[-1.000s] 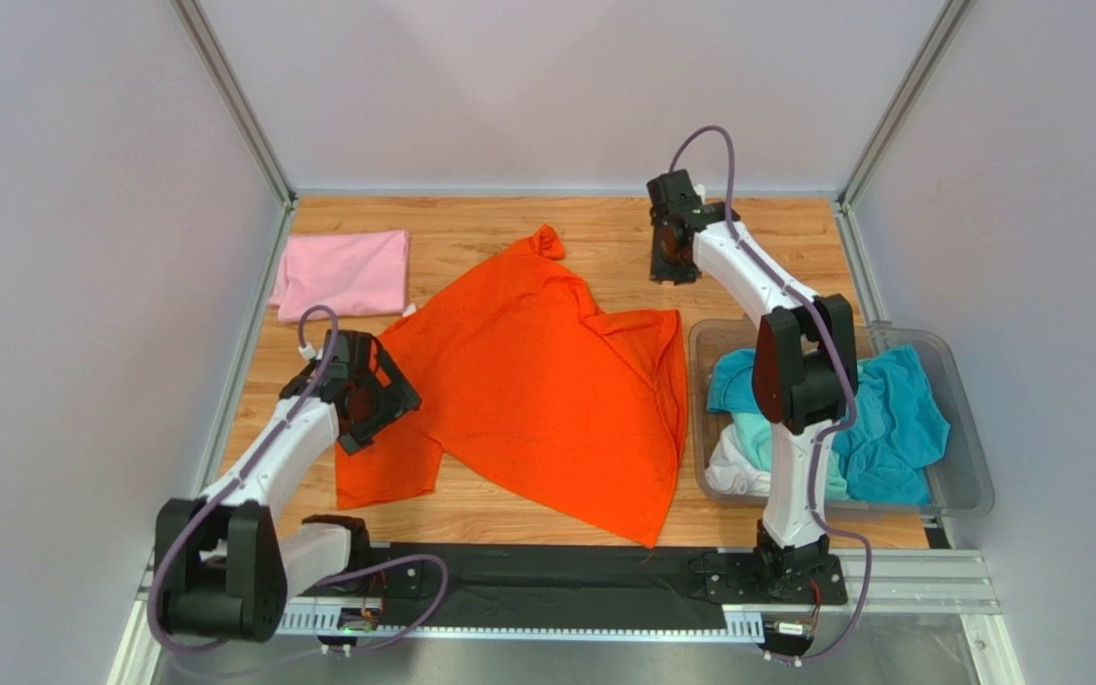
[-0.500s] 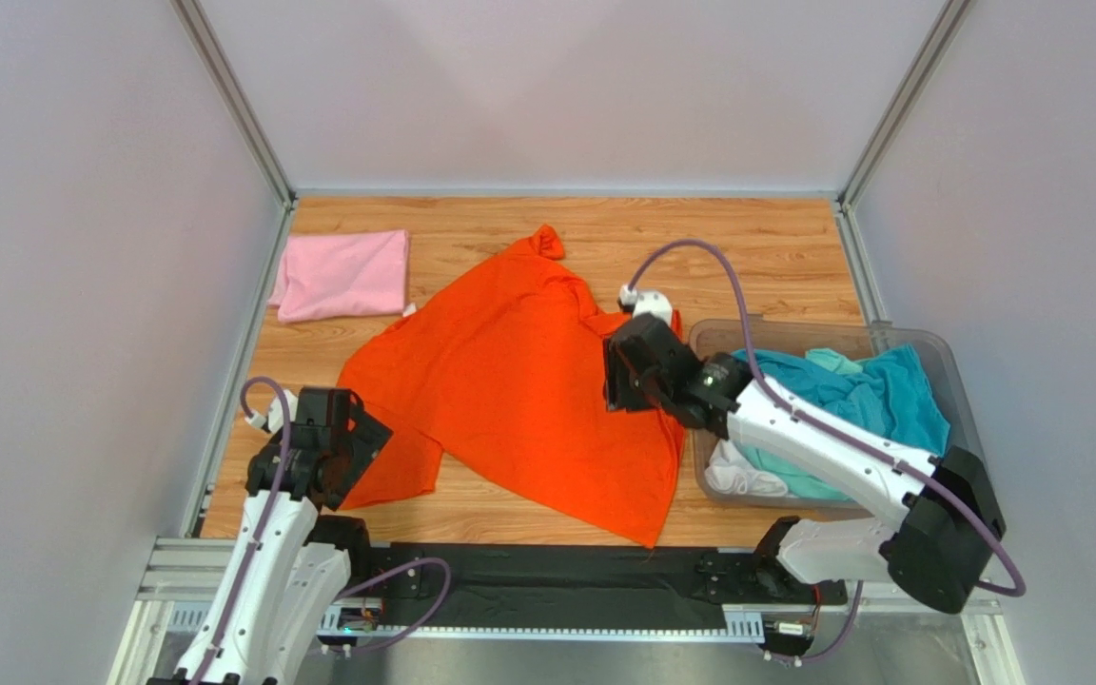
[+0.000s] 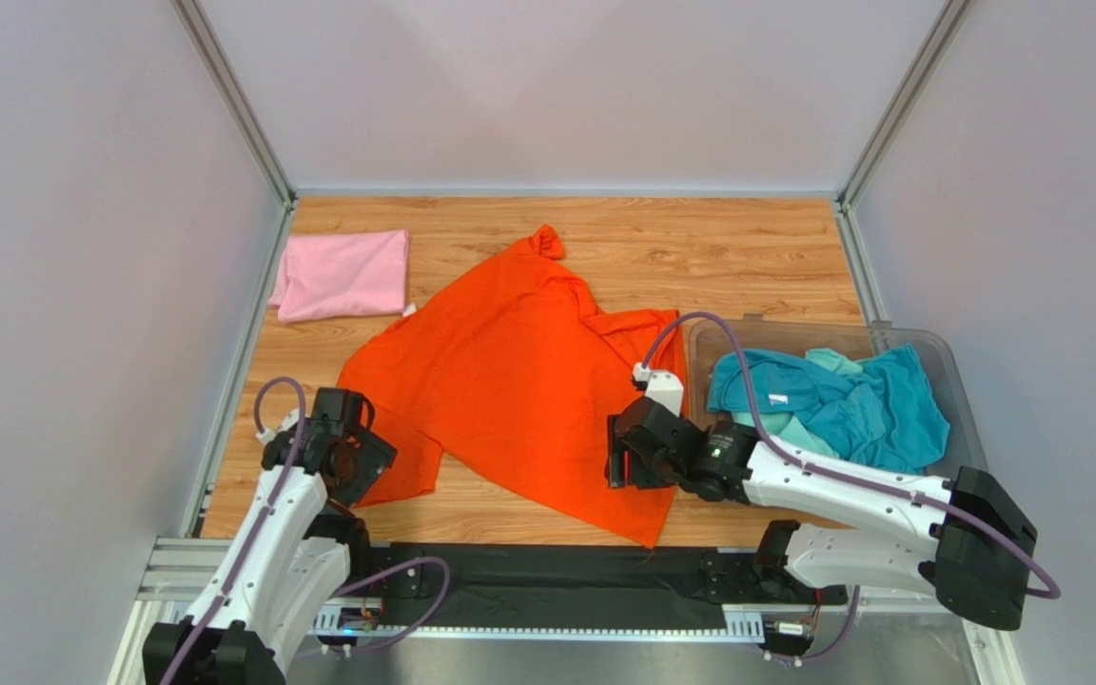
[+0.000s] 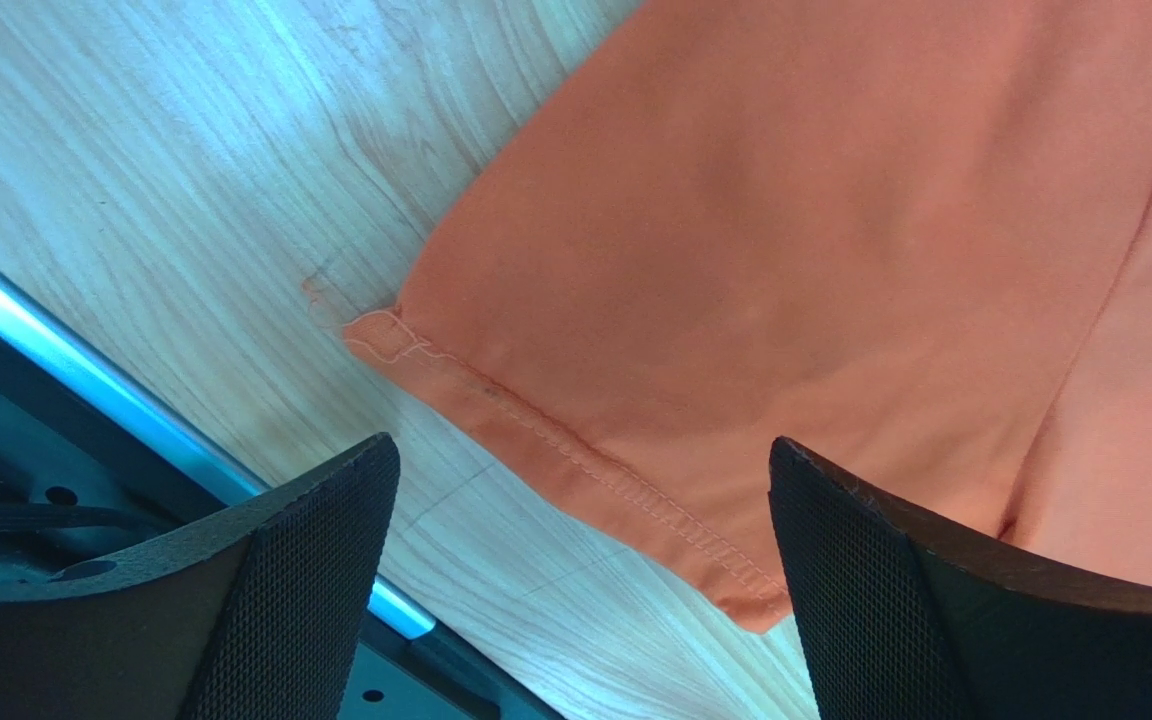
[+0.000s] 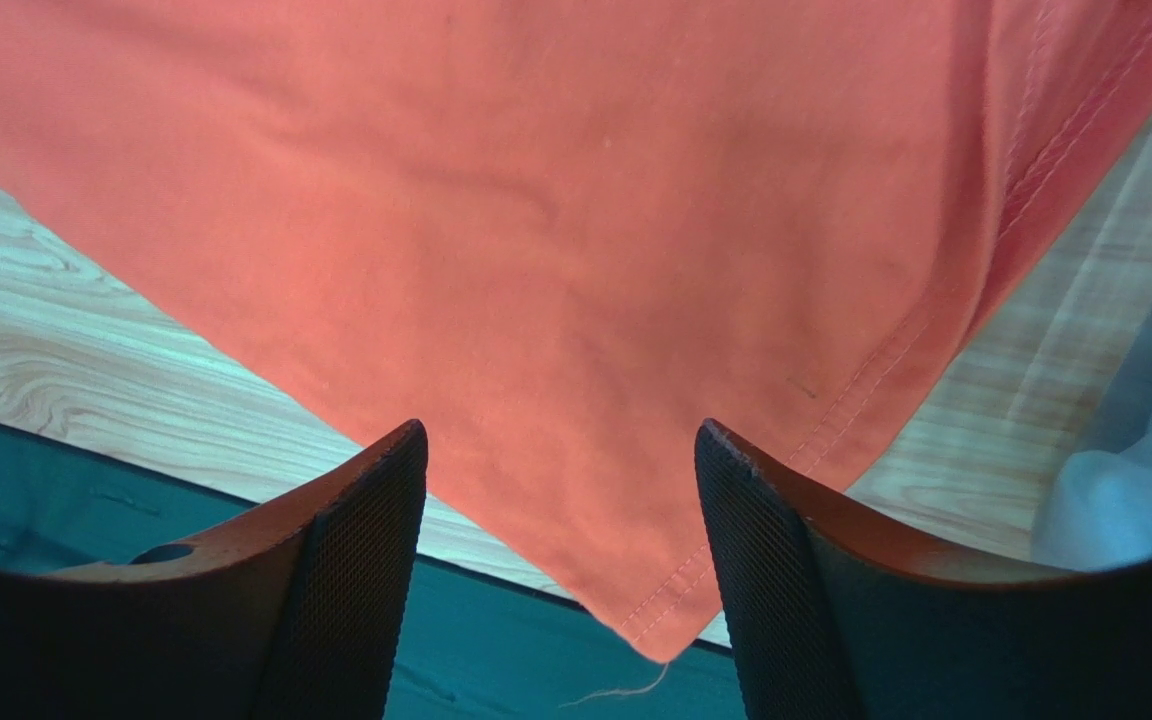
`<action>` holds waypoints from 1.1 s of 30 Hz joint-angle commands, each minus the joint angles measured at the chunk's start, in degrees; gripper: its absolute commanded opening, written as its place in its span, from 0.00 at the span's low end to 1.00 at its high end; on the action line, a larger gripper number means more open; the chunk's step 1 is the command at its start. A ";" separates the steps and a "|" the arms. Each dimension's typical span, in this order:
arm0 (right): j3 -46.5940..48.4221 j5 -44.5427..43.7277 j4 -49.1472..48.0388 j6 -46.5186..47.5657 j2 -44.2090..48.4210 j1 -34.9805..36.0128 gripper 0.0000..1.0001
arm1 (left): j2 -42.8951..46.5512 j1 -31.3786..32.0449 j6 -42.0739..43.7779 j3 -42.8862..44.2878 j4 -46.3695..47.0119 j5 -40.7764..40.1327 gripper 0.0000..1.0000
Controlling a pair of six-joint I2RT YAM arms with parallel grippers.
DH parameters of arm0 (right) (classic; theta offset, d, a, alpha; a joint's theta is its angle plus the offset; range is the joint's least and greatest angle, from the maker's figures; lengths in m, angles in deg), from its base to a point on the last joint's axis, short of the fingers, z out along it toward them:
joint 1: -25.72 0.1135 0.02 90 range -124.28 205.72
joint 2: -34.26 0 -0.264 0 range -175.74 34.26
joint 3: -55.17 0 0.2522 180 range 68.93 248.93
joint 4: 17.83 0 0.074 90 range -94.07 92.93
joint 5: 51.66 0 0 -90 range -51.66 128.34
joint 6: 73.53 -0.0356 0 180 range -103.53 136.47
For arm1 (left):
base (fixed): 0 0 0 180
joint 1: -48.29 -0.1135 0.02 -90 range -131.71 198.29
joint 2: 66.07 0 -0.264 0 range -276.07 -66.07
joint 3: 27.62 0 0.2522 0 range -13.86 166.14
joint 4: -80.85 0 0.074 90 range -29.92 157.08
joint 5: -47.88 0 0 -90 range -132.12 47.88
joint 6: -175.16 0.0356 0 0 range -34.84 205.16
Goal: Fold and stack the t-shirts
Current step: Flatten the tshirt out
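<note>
From above, the orange shirt lies spread out in the middle of the wooden table. It is crooked and a bit wrinkled. The pink shirt lies folded at the far left corner, apart from the orange one. A clear bin sits on the right side of the table, just beside the orange shirt. In the bin there is a bunched-up teal shirt with a bit of a mint shirt poking out at the back. The right arm reaches across the front of the bin. The left claw is low at the near left corner of the orange shirt. The right claw is low over its near right part.

From the left wrist, the left claw is wide open and holds nothing. Under it is the stitched corner of the orange shirt, flat on the wood.

From the right wrist, the right claw is open too, with nothing in it. The orange shirt fills most of the view, and its pointy corner hangs over the dark strip at the table's near edge.
</note>
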 commanded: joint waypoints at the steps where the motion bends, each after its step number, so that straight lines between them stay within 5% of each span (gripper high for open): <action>1: -0.91 -2.20 -1.30 -3.61 0.38 1.29 0.68 | 0.38 -0.23 0.85 0.21 1.25 1.17 1.00; 6: -1.70 -2.73 0.37 -4.22 1.17 1.38 0.71 | 0.99 -0.23 0.33 0.03 1.16 1.26 0.97; 9: -2.32 -3.08 1.60 -4.49 3.28 1.38 0.71 | 0.55 -0.23 0.33 0.29 1.25 0.03 0.81; 22: -2.93 -8.09 7.92 -5.63 11.97 1.38 0.74 | -13.58 -0.23 2.70 3.11 7.39 4.33 0.75; 26: -3.37 -9.41 9.15 -5.89 13.82 1.38 0.74 | -18.42 -0.23 2.53 1.27 13.88 7.58 0.55; 27: -3.37 -9.67 9.51 -5.89 14.09 1.38 0.74 | -19.21 -0.23 2.35 0.91 14.69 8.46 0.39; 30: -3.55 -9.94 10.39 -5.89 15.23 1.38 0.75 | -21.42 -0.23 2.43 0.91 15.58 9.87 0.17; 33: -3.90 -9.06 10.57 -5.89 14.97 1.38 0.75 | -19.32 -0.23 2.61 0.47 15.58 10.13 0.08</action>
